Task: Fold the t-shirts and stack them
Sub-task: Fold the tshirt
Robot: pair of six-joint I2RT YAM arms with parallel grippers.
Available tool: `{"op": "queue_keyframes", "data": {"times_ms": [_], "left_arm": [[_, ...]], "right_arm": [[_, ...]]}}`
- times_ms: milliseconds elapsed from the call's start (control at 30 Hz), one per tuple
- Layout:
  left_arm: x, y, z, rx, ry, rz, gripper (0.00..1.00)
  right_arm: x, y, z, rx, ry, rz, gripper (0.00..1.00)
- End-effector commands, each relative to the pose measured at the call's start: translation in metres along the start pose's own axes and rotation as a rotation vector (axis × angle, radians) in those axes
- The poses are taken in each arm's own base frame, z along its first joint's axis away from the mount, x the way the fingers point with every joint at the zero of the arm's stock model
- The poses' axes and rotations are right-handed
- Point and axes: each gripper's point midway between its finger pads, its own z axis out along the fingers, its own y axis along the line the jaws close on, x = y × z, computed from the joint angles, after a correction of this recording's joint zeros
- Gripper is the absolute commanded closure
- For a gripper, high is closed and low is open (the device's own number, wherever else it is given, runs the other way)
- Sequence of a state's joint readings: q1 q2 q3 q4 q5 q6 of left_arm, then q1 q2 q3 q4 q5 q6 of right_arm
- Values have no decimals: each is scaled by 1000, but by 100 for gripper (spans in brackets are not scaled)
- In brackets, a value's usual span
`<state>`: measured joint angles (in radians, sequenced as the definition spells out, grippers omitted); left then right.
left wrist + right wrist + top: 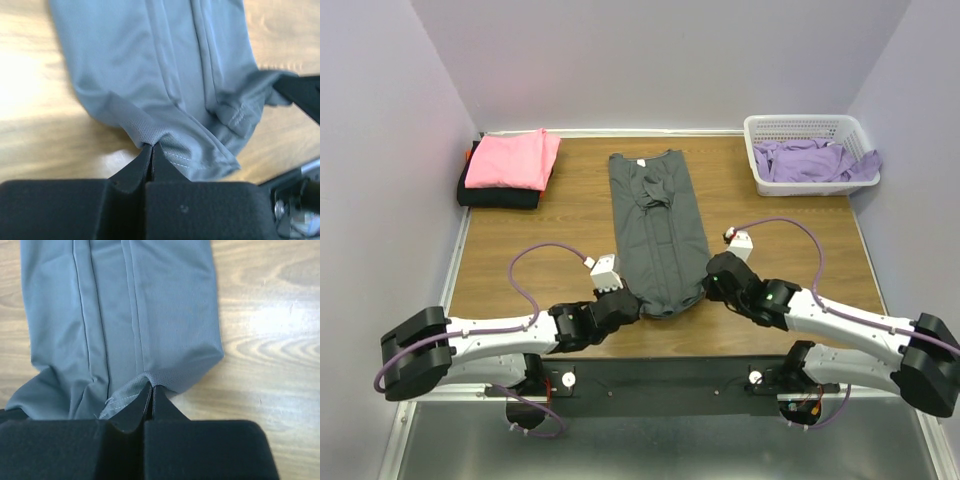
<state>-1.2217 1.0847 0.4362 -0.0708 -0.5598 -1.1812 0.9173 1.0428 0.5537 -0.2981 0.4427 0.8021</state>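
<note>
I see the charcoal t-shirt (pixel 657 225) lying as a long folded strip mid-table (pixel 540 260), left gripper (pixel 151 148) pinched on its near hem, right gripper (pixel 152 389) pinched on the same hem's other corner, pink t-shirt (pixel 510 158) atop black t-shirt (pixel 498 196) far left, lavender t-shirts (pixel 810 160) in basket (pixel 800 125) far right

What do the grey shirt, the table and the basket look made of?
The grey shirt looks like thin synthetic sports knit: fine mesh pinholes at the hem and a slight sheen. The table looks like wood or wood-look laminate with a glossy finish: grain lines and bright glare. The basket is probably white plastic: moulded lattice walls.
</note>
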Motion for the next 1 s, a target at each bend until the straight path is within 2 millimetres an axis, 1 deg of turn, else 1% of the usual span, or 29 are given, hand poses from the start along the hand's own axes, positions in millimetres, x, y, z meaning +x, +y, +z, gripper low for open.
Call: {"op": "queue_keyframes", "data": {"times_ms": [0,33,100,167,200,267,300,367,400,433,467,500,533,567,600,633,667,733,767,800,833,867,900,933,967], "left_arm": [[-23,2,9,23,-97,-14,100],[-32,5,12,17,-122,-29,100],[-40,9,14,14,-146,-20,100],[-52,13,18,16,-183,-32,100],[-58,12,18,25,-201,-38,100],[-73,13,21,33,-239,-32,100],[-76,14,23,28,-245,-24,100],[-89,15,27,25,-271,-7,100],[-91,16,29,21,-274,5,100],[-96,11,31,41,-280,18,100],[-99,11,33,43,-285,22,100],[-105,15,38,33,-296,21,100],[-106,17,41,23,-291,31,100],[-110,12,43,42,-296,43,100],[-110,15,49,28,-290,53,100],[-116,16,52,23,-302,55,100],[-118,17,57,16,-298,72,100],[-124,18,62,11,-306,84,100],[-135,15,65,23,-325,75,100],[-135,18,70,13,-319,99,100],[-141,14,73,27,-330,99,100],[-149,9,76,42,-336,105,100],[-147,13,84,30,-323,118,100],[-151,12,88,29,-326,132,100],[-156,7,92,41,-325,135,100]], "right_arm": [[-27,9,7,22,-104,0,98],[-30,10,9,26,-124,6,98],[-35,12,12,14,-163,20,99],[-41,13,13,21,-189,23,98],[-47,16,13,18,-205,21,98],[-52,16,16,38,-222,0,98],[-60,21,16,34,-241,0,99],[-66,21,20,64,-256,-26,98],[-73,26,20,64,-271,-25,99],[-77,27,22,76,-285,-30,99],[-80,27,23,84,-293,-35,99],[-83,28,29,101,-299,-50,98],[-82,27,33,109,-297,-57,99],[-86,29,36,111,-303,-59,98],[-88,30,40,116,-303,-71,98],[-92,33,48,114,-309,-67,98],[-96,36,52,110,-316,-71,98],[-101,33,60,127,-317,-70,98],[-104,36,65,125,-315,-81,98],[-106,37,69,126,-319,-78,98],[-111,34,73,132,-321,-74,98],[-108,34,79,131,-308,-82,98],[-115,36,81,127,-319,-77,98],[-120,31,84,130,-317,-67,98],[-122,30,87,130,-316,-61,98]]}}
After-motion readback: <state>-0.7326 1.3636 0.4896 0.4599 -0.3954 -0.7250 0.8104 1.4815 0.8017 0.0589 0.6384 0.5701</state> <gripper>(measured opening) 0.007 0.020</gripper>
